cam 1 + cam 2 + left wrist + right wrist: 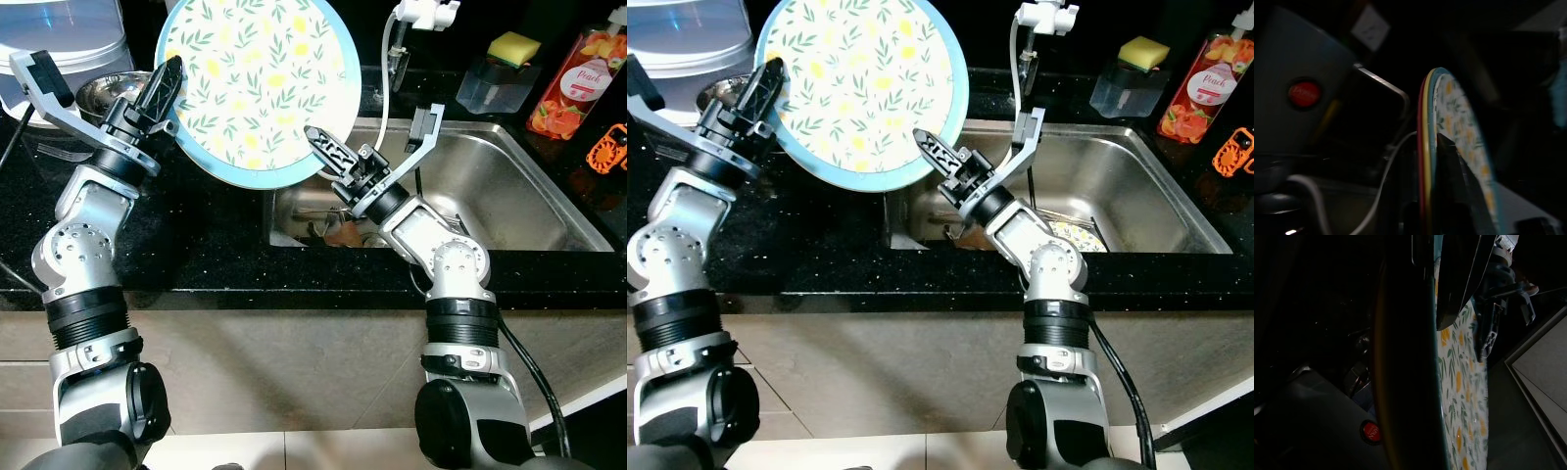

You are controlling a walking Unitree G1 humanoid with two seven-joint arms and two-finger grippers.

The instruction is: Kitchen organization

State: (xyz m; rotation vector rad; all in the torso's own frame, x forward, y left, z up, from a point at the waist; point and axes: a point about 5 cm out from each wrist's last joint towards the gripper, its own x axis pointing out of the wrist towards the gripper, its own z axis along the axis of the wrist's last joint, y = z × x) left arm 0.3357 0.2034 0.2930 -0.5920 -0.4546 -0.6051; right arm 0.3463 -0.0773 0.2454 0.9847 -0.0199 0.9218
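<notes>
Above the black counter [196, 245], tilted on edge between both arms, hangs a stack of plates, the floral one on top; the left gripper [157, 93] pinches its left rim, one finger across the patterned face; the right gripper [338, 157] clamps the lower right rim, just over the sink [509, 196]. Risk, as I judge it: two thin edge grips on a stack of glazed plates; if either arm pulls unevenly, the rim could slip free and the plates could drop into the sink, onto the dishes there, or clip the faucet [392, 59] close behind.
</notes>
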